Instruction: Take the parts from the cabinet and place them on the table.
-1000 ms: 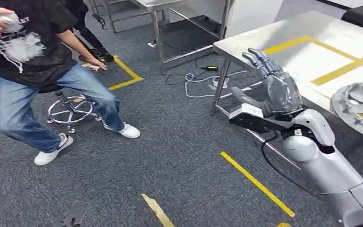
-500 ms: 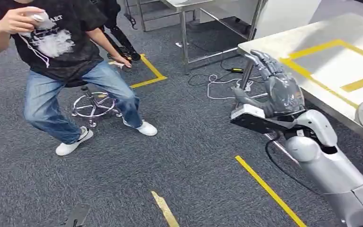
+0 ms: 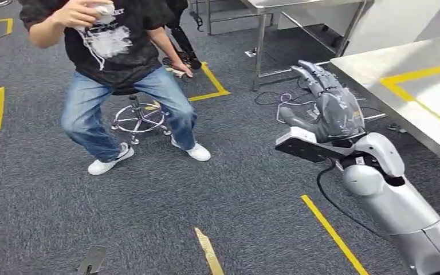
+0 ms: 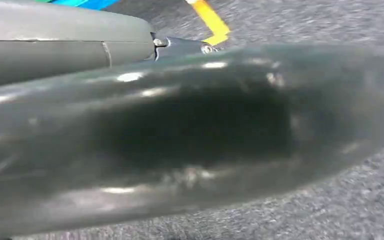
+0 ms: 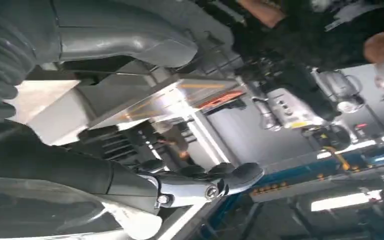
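My right hand (image 3: 329,109) is raised over the grey carpet, just off the corner of the steel table (image 3: 401,69). Its fingers (image 3: 315,74) are stretched out and apart, and it holds nothing. In the right wrist view the grey thumb (image 5: 120,40) and the dark fingers (image 5: 200,185) stand apart with empty space between them. In the left wrist view a dark, blurred, glossy shape (image 4: 190,135) sits close to the lens over carpet, and I cannot tell how my left hand is set.
A person (image 3: 120,63) in a black shirt and jeans sits at the left, a white device in one hand, on a wheeled stool (image 3: 139,117). Cables (image 3: 281,103) lie by the table leg. A second steel table (image 3: 286,4) stands behind. Yellow tape lines (image 3: 332,232) mark the carpet.
The camera has turned left: the table has slid to the right edge and the silver part on it has left the picture. My right hand keeps its pose.
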You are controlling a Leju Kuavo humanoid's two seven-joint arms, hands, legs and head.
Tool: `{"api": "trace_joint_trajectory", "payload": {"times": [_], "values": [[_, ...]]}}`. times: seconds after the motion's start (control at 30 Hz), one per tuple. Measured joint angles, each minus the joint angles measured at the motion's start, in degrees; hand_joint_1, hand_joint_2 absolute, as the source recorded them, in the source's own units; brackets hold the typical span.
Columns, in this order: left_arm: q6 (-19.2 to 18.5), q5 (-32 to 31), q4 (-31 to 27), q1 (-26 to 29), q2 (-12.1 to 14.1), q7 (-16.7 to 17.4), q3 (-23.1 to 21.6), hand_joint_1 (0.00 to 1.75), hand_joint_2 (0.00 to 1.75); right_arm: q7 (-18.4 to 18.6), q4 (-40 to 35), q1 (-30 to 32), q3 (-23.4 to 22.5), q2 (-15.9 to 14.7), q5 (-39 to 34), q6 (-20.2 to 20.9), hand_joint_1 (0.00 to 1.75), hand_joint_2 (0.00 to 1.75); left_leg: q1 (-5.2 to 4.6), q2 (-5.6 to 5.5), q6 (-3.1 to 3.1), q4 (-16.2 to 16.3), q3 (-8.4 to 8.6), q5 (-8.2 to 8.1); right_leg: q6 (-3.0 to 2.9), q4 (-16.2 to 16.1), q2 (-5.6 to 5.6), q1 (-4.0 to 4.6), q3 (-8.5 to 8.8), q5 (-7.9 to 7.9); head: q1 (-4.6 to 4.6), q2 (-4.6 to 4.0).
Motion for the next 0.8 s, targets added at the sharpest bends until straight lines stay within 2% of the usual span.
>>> {"api": "trace_joint_trajectory", "payload": {"times": [0.03, 0.1, 0.13, 0.17, 0.2, 0.23, 0.27, 0.3, 0.33, 0.4, 0.43, 0.47, 0.5, 0.53, 0.6, 0.63, 0.67, 0.7, 0.73, 0.77, 0.8], "values": [[0.0, 0.0, 0.0, -0.1, 0.1, 0.0, 0.0, 0.00, 0.00, 0.0, 0.0, -0.1, 0.0, 0.0, 0.0, 0.0, 0.00, 1.75, 0.06, -0.44, 0.30, 0.0, -0.05, 0.04, 0.07, 3.8, 1.54, -0.07, -1.63, -2.10, 0.06, 0.02], [0.1, 0.0, 0.0, -0.2, 0.1, 0.0, 0.0, 0.00, 0.00, 0.0, 0.0, 0.2, 0.0, -0.2, 0.0, 0.0, 0.00, 1.75, 0.03, -1.62, 0.45, 0.0, -0.12, 0.10, 0.28, 14.1, 2.43, -0.14, -6.58, -6.25, 0.02, 0.00], [0.1, 0.0, 0.0, 0.0, 0.1, 0.0, 0.0, 0.00, 0.00, 0.0, 0.0, 0.4, 0.0, -0.2, 0.0, 0.0, 0.00, 1.75, 0.01, -2.15, 0.45, 0.1, -0.12, 0.09, 0.28, 16.9, 2.54, -0.12, -8.19, -6.76, 0.04, 0.02], [0.1, 0.0, 0.0, 0.0, 0.1, 0.0, 0.0, 0.00, 0.00, 0.0, 0.0, 0.5, 0.0, -0.2, 0.0, 0.0, 0.00, 1.75, 0.00, -2.72, 0.45, 0.1, -0.11, 0.09, 0.20, 16.9, 2.57, -0.13, -8.58, -5.80, 0.00, 0.00], [0.1, 0.0, 0.0, 0.0, 0.1, 0.0, 0.0, 0.00, 0.00, 0.0, 0.0, 0.5, 0.0, -0.2, 0.0, 0.0, 0.00, 1.75, 0.00, -3.29, 0.44, 0.1, -0.11, 0.09, 0.08, 14.4, 2.59, -0.14, -7.70, -3.81, 0.04, 0.00], [0.1, 0.0, 0.0, 0.0, 0.1, 0.0, 0.0, 0.00, 0.00, 0.0, 0.0, 0.5, 0.0, -0.2, 0.0, 0.0, 0.00, 1.75, 0.01, -3.90, 0.43, 0.2, -0.06, 0.09, -0.14, 9.8, 2.78, -0.15, -5.60, -1.02, 0.00, 0.00], [0.1, 0.0, 0.0, -0.1, 0.1, 0.0, 0.0, 0.00, 0.00, 0.0, 0.0, 0.4, 0.0, -0.2, 0.0, 0.0, 0.00, 1.75, 0.01, -4.45, 0.35, 0.2, 0.03, 0.04, -0.36, 4.4, 3.62, -0.22, -3.04, 1.66, 0.02, 0.00], [0.1, 0.0, 0.0, -0.1, 0.0, 0.0, 0.0, 0.00, 0.00, 0.0, 0.0, 0.3, -0.1, -0.2, 0.0, 0.0, 0.00, 1.75, 0.08, -4.93, 0.18, 0.3, 0.02, -0.02, -0.66, -0.1, 5.61, -0.34, -1.09, 2.54, 0.04, 0.00], [0.2, 0.0, 0.0, -0.2, 0.0, 0.0, 0.0, 0.00, 0.00, 0.0, 0.0, 0.3, -0.1, -0.2, 0.0, 0.0, 0.00, 1.75, -0.17, -5.42, -0.22, 0.5, -0.50, 0.03, -0.71, -1.0, 6.51, -0.47, 0.13, 1.99, -0.09, 0.00], [0.2, 0.0, 0.0, -0.1, 0.0, 0.0, 0.0, 0.00, 0.00, 0.1, 0.0, 0.3, -0.2, -0.2, 0.0, 0.0, 0.00, 1.75, 0.23, -6.14, -0.86, 0.5, -0.87, 0.35, -0.89, -1.1, 5.88, -0.20, -0.11, 2.04, -0.09, 0.02], [0.2, 0.0, 0.0, 0.1, 0.0, 0.0, 0.0, 0.00, 0.00, 0.0, 0.0, 0.3, -0.2, -0.2, 0.0, 0.0, 0.00, 1.75, 0.34, -6.61, -1.29, 0.2, -0.85, 0.49, -1.19, -1.1, 5.45, -0.15, -0.04, 2.04, 0.00, 0.02], [0.2, 0.0, 0.0, 0.1, 0.1, 0.0, 0.0, 0.00, 0.00, 0.0, -0.1, 0.3, -0.2, -0.2, 0.0, 0.0, 0.00, 1.75, 0.15, -7.16, -1.59, 0.3, -0.84, 0.40, -1.63, -1.7, 4.76, -0.63, 0.20, 2.33, -0.09, 0.02], [0.2, 0.0, 0.0, 0.1, 0.1, 0.0, 0.0, 0.00, 0.00, 0.1, -0.1, 0.2, -0.2, -0.2, 0.0, 0.0, 0.00, 1.75, -0.03, -5.22, -1.88, 1.3, -1.27, -0.60, -1.91, -1.9, 4.17, -0.70, 0.51, 2.49, -0.09, 0.00], [0.2, 0.0, 0.0, 0.1, 0.0, 0.0, 0.0, 0.00, 0.00, 0.0, -0.1, 0.2, -0.2, -0.2, 0.0, 0.0, 0.00, 1.75, 0.00, -3.41, -2.17, 4.4, -2.51, -2.67, -2.23, -2.0, 3.68, -0.73, 0.57, 2.45, -0.57, 0.02], [0.2, 0.0, 0.0, -0.1, 0.1, 0.0, 0.0, 0.00, 0.00, 0.0, -0.1, 0.3, -0.2, -0.2, 0.0, 0.0, 0.00, 1.75, 0.30, -2.11, -2.64, 13.5, -6.58, -6.95, -2.45, -1.9, 2.54, -0.59, 0.65, 2.29, -0.59, 0.00], [0.2, 0.0, 0.0, 0.0, 0.1, 0.0, 0.0, 0.00, 0.00, 0.0, -0.1, 0.4, -0.2, -0.2, 0.0, 0.0, 0.00, 1.75, 0.38, -1.93, -2.80, 17.1, -8.26, -8.01, -2.50, -1.9, 2.01, -0.57, 0.65, 2.24, -0.64, 0.02], [0.2, 0.0, 0.0, 0.0, 0.1, 0.0, 0.0, 0.00, 0.00, 0.0, -0.1, 0.5, -0.2, -0.2, 0.0, 0.0, 0.00, 1.75, 0.43, -1.90, -2.91, 17.8, -8.58, -7.66, -2.49, -1.9, 1.49, -0.57, 0.69, 2.17, -0.66, 0.00], [0.2, 0.0, 0.0, 0.1, 0.1, 0.0, 0.0, 0.00, 0.00, 0.0, -0.1, 0.5, -0.1, -0.2, 0.0, 0.0, 0.00, 1.75, 0.44, -1.84, -2.88, 15.6, -7.51, -5.76, -2.40, -1.9, 0.95, -0.57, 0.79, 2.06, -0.66, 0.00], [0.2, 0.0, 0.0, 0.1, 0.1, 0.0, 0.0, 0.00, 0.00, 0.0, -0.1, 0.5, -0.2, -0.2, 0.0, 0.0, 0.00, 1.75, 0.43, -1.67, -2.74, 11.9, -5.68, -3.50, -2.29, -1.9, 0.50, -0.56, 0.96, 1.93, -0.66, 0.00], [0.2, 0.0, 0.0, 0.0, 0.1, 0.0, 0.0, 0.00, 0.00, 0.0, -0.2, 0.5, -0.2, -0.2, 0.0, 0.0, 0.00, 1.75, 0.37, -1.02, -2.46, 6.4, -2.95, -0.78, -2.11, -1.9, 0.00, -0.54, 1.31, 1.73, -0.66, 0.00], [0.2, 0.0, 0.0, 0.0, 0.1, 0.0, 0.0, 0.00, 0.00, 0.0, -0.2, 0.5, -0.2, -0.2, 0.0, 0.0, 0.00, 1.75, 0.12, 0.88, -2.06, 1.7, -0.68, 0.90, -1.92, -1.9, -0.42, -0.43, 1.58, 1.50, -0.66, 0.00]]}}
